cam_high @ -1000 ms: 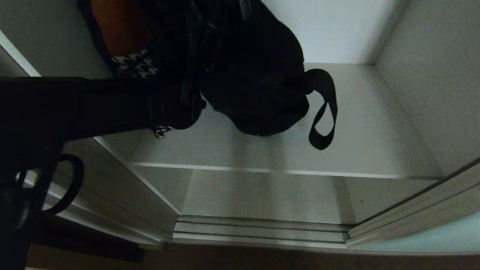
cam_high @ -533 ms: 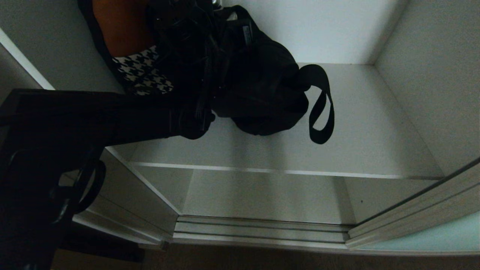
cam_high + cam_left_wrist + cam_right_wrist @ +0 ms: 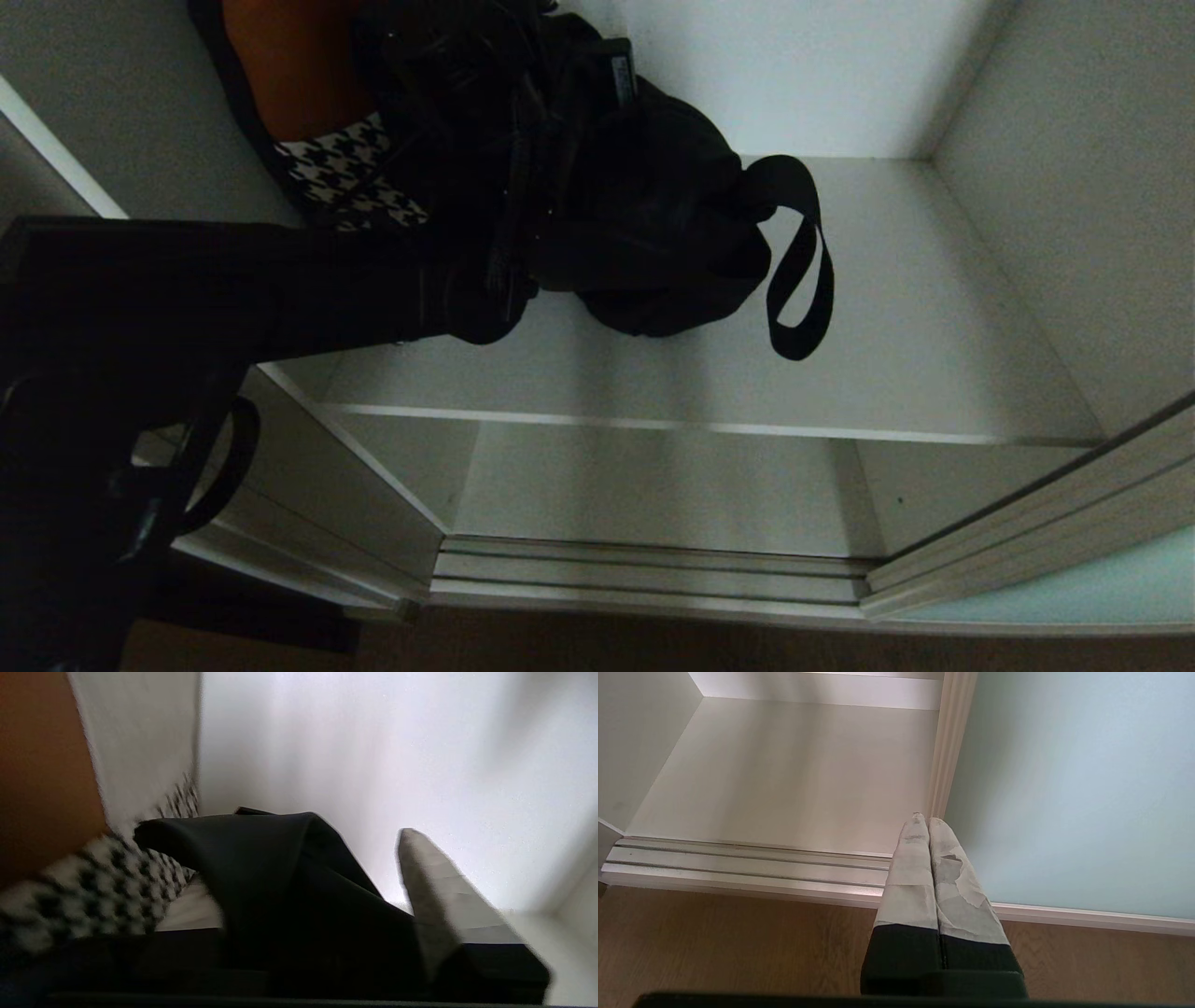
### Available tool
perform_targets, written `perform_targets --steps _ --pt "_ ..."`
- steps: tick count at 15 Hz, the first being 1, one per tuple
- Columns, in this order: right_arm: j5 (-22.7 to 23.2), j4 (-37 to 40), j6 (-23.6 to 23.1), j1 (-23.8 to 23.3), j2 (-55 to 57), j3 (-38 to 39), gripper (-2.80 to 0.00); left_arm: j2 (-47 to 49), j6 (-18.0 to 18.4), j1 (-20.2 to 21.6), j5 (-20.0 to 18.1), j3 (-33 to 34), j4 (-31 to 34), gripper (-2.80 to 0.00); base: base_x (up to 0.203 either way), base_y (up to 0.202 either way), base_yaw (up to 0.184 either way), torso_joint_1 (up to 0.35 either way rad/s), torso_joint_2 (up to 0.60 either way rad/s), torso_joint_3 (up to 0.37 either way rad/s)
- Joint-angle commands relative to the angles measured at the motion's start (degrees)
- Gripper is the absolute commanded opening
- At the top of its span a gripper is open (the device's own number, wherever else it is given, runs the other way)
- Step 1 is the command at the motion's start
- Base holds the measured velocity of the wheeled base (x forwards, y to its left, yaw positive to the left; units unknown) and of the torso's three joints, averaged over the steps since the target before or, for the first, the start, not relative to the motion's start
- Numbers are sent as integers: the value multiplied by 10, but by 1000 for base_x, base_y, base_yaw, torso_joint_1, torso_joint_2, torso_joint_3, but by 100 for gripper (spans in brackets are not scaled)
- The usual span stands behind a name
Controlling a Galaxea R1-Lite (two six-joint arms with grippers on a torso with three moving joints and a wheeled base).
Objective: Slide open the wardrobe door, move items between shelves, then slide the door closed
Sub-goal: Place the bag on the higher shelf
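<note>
The wardrobe stands open. Its door (image 3: 1073,793), frosted pale teal glass in a silver frame, is slid to the robot's right, and the bottom track (image 3: 644,569) lies bare across the opening above the wood floor (image 3: 714,947).

Two shelves show inside: the upper shelf (image 3: 915,308), a light-grey board with a pale front edge, and the lower shelf (image 3: 653,485) beneath it, just behind the track.

The left arm (image 3: 243,280) reaches in from the left, level with the upper shelf, its wrist against the bag (image 3: 644,215). This soft black bag sits on the upper shelf toward the left back corner, its strap loop (image 3: 798,271) hanging out to the right over the board. The houndstooth piece (image 3: 350,173), orange-brown on top, leans just left of the bag against the side wall.

In the left wrist view the left gripper (image 3: 327,896) has one taped finger (image 3: 434,891) standing clear of the black fabric with the back wall showing in the gap; the other finger is hidden behind the bag, so the jaws look parted and clamp nothing visible.

The right gripper (image 3: 924,821) hangs low before the track beside the door frame, jaws pressed together and empty.
</note>
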Motion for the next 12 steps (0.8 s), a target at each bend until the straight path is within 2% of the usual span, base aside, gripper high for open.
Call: perform_targets --steps 1,5,7,10,12 --pt "0 0 0 0 -1 0 -280 -35 3 -1 0 0 -5 0 0 0 0 0 0 0" --pt "0 0 0 0 0 0 -280 -53 10 -10 -11 1 -8 0 0 0 0 0 0 0" --pt "0 0 0 0 0 0 -280 -65 58 -29 -14 2 -46 0 0 0 0 0 0 0" --pt "0 0 0 0 0 0 -280 -76 86 -43 -13 4 -84 0 0 0 0 0 0 0" --pt "0 0 0 0 0 0 -280 -89 91 -49 -14 5 -82 0 0 0 0 0 0 0"
